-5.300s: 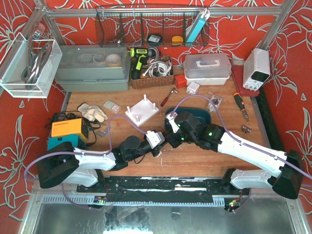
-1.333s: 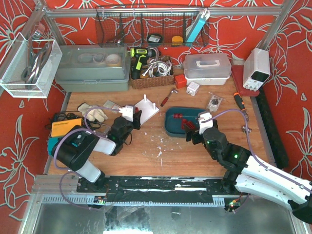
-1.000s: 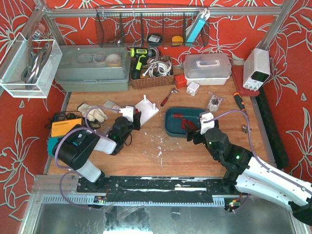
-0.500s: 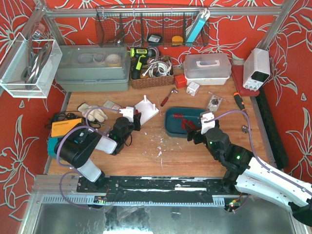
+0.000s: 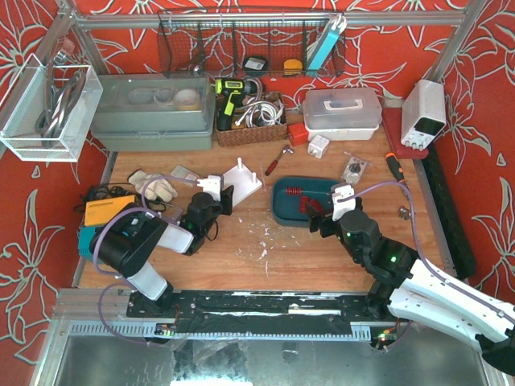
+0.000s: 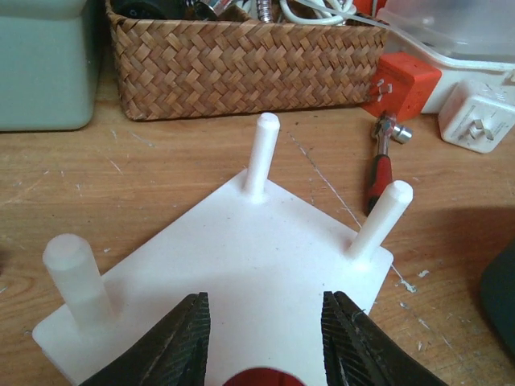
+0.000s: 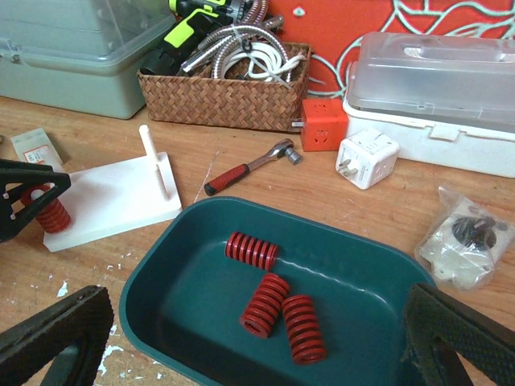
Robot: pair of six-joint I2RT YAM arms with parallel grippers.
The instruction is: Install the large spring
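Left wrist view cropped the spring (image 6: 265, 376) to its top; it stood upright on the white board (image 6: 257, 257), left tool (image 6: 265, 301) parted around it, right tool (image 7: 253, 310) gaping, empty.

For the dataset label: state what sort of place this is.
Probably a workshop or lab assembly bench. It has a scuffed wooden tabletop, a woven wicker basket holding a yellow-green cordless drill, and what looks like a white box-shaped bench power supply at the right edge.
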